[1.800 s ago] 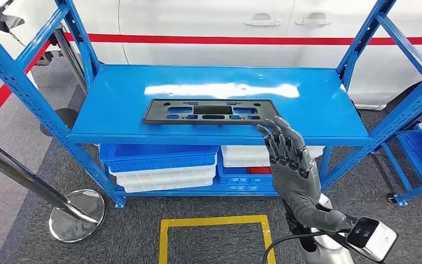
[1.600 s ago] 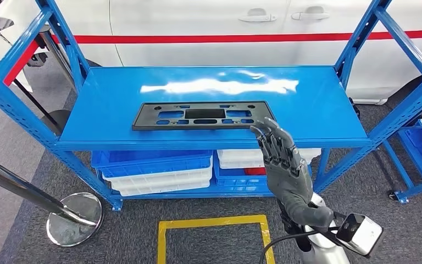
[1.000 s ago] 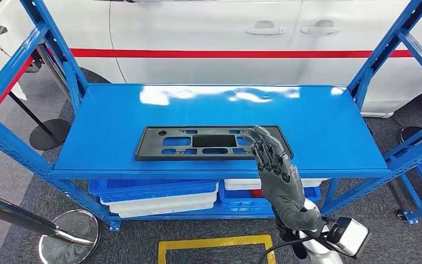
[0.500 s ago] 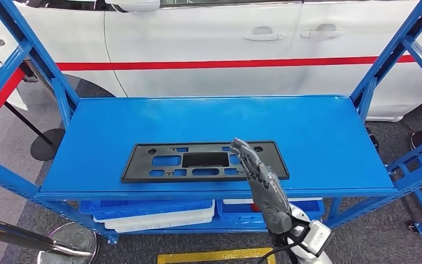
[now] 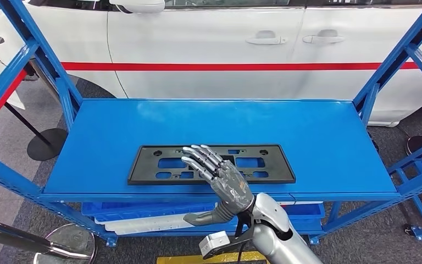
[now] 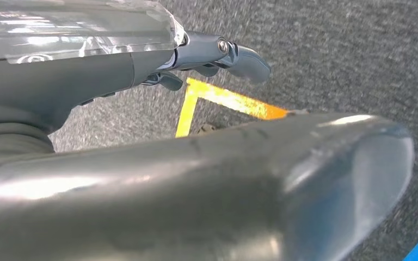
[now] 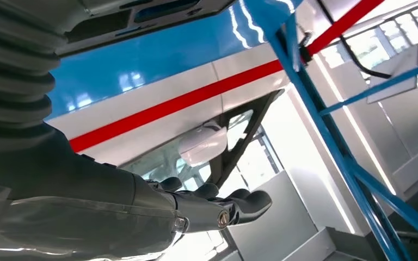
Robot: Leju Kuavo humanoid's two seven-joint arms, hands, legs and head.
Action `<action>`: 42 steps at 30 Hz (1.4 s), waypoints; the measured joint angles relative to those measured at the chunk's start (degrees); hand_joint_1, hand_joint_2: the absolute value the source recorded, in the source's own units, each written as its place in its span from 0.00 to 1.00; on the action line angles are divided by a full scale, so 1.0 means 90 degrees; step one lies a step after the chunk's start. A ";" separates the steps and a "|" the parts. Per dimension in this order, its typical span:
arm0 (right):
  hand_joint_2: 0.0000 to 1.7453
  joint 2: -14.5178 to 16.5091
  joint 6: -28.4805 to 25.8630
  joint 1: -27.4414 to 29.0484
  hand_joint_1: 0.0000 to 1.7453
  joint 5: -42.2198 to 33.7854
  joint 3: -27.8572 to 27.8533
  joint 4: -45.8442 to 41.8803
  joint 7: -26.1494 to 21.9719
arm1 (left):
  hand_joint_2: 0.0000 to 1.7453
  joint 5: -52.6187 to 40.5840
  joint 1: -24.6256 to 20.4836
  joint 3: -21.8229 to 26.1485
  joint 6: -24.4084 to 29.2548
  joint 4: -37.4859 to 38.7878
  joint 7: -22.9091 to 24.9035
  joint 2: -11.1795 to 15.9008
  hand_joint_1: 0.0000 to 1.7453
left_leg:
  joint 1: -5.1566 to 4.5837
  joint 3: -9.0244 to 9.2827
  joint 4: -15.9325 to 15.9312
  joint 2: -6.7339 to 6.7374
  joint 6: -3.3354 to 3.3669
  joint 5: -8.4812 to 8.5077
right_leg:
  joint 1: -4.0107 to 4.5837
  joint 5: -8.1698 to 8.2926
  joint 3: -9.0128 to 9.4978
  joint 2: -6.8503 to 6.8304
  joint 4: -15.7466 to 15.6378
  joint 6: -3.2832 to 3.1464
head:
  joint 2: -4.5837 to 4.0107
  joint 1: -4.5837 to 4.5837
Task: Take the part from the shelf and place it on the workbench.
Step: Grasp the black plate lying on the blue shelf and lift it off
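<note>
From the head view we see the black part (image 5: 211,163) lying flat near the shelf's (image 5: 318,137) front edge, our right hand (image 5: 220,179) over its middle, fingers spread and empty. In the left wrist view our left hand (image 6: 217,54) hangs over grey carpet (image 6: 348,54) and yellow tape (image 6: 228,102), and its fingers are open. The right wrist view shows the right hand's fingers (image 7: 239,204) extended, gripping nothing.

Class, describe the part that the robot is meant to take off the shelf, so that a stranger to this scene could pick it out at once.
Find the blue metal shelf standing in front of the white car. On its top deck, near the front edge, lies the part: a flat, long black plastic frame with rectangular cut-outs, under the spread fingers of the right hand. It is the one black thing on that blue deck.
</note>
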 joint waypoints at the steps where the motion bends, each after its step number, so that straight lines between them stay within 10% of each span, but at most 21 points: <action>1: 1.00 0.0004 -0.0101 -0.0052 0.00 0.0184 0.0063 0.0098 0.0097 | 0.00 -0.0001 0.0001 0.0000 0.0003 0.0000 0.0001 0.0001 0.00 | -0.0002 -0.0005 0.0001 0.0001 0.0004 -0.0001 | -0.0023 -0.0200 -0.0218 -0.0005 0.0451 0.0027 | 0.0000 0.0000; 3: 1.00 0.0039 -0.0296 -0.0141 0.00 0.0637 0.0221 0.0390 0.0368 | 0.00 -0.0003 0.0002 0.0000 0.0021 0.0000 0.0016 0.0002 0.00 | -0.0002 -0.0006 0.0004 0.0000 -0.0002 -0.0007 | -0.0067 -0.0305 -0.0476 -0.0019 0.0949 0.0065 | 0.0000 0.0000; 7: 1.00 0.0230 -0.0491 -0.0400 0.00 0.1019 0.0483 0.1083 0.0695 | 0.00 -0.0013 0.0000 0.0000 0.0052 0.0000 0.0051 -0.0001 0.00 | -0.0010 0.0028 0.0013 -0.0012 -0.0062 -0.0040 | -0.0113 0.0428 0.0212 -0.0043 -0.0467 0.0038 | 0.0000 0.0000; 12: 1.00 0.0426 -0.0740 -0.0638 0.00 0.1292 0.0620 0.1760 0.0956 | 0.00 -0.0056 0.0002 0.0000 0.0056 0.0000 0.0049 0.0001 0.00 | -0.0004 0.0015 0.0030 -0.0014 -0.0245 -0.0090 | -0.0068 0.0539 0.0428 -0.0032 -0.0952 -0.0118 | 0.0000 -0.0001; 18: 1.00 0.0695 -0.0961 -0.0830 0.00 0.1853 0.0653 0.2698 0.1368 | 0.00 -0.0154 0.0017 0.0000 -0.0018 0.0000 0.0001 0.0003 0.00 | 0.0015 -0.0854 0.1870 -0.0010 -0.0322 -0.0917 | -0.0045 0.0549 0.0474 -0.0062 -0.1007 -0.0265 | 0.0000 -0.0002; 24: 1.00 0.0855 -0.0992 -0.0949 0.00 0.2015 0.0657 0.3263 0.1511 | 0.00 -0.0199 0.0009 0.0000 -0.0019 0.0000 -0.0009 0.0026 0.00 | -0.0009 -0.0073 0.0125 -0.0011 -0.0223 -0.0040 | 0.0002 0.0481 0.0465 -0.0039 -0.0903 -0.0173 | 0.0000 -0.0002; 28: 1.00 0.0925 -0.1123 -0.1070 0.00 0.2267 0.0676 0.3527 0.1745 | 0.00 -0.0199 0.0026 0.0002 0.0000 0.0000 0.0008 0.0024 0.00 | 0.0000 -0.0058 0.0057 -0.0015 -0.0097 -0.0008 | -0.0009 0.0393 0.0413 -0.0033 -0.0783 -0.0054 | 0.0000 -0.0001; 32: 1.00 0.0999 -0.1313 -0.1243 0.00 0.2621 0.0710 0.3923 0.2084 | 0.00 -0.0227 0.0008 0.0002 -0.0007 0.0000 0.0012 0.0033 0.00 | 0.0008 -0.0066 0.0033 -0.0002 -0.0027 0.0022 | -0.0059 -0.0325 -0.0269 -0.0038 0.0664 0.0045 | 0.0000 0.0000; 34: 1.00 0.1047 -0.1412 -0.1295 0.00 0.2829 0.0727 0.4163 0.2296 | 0.00 -0.0259 0.0012 0.0004 -0.0022 0.0000 0.0012 0.0036 0.00 | 0.0005 -0.0063 0.0036 -0.0005 -0.0028 0.0022 | -0.0078 -0.0304 -0.0415 -0.0040 0.0945 0.0053 | 0.0000 0.0000; 38: 1.00 0.1141 -0.1627 -0.1431 0.00 0.2739 0.0685 0.4529 0.2334 | 0.00 -0.0326 0.0009 0.0004 -0.0071 0.0000 -0.0001 0.0032 0.00 | -0.0011 -0.0045 0.0044 -0.0020 -0.0071 0.0016 | -0.0056 0.0412 0.0361 -0.0045 -0.0628 -0.0039 | 0.0000 0.0000; 42: 1.00 0.1172 -0.1665 -0.1460 0.00 0.2225 0.0479 0.4566 0.1991 | 0.00 -0.0373 0.0006 0.0005 -0.0120 0.0000 -0.0025 0.0032 0.00 | -0.0007 -0.0081 0.0038 -0.0031 -0.0205 0.0031 | -0.0027 0.0505 0.0475 -0.0059 -0.0954 -0.0130 | 0.0000 -0.0001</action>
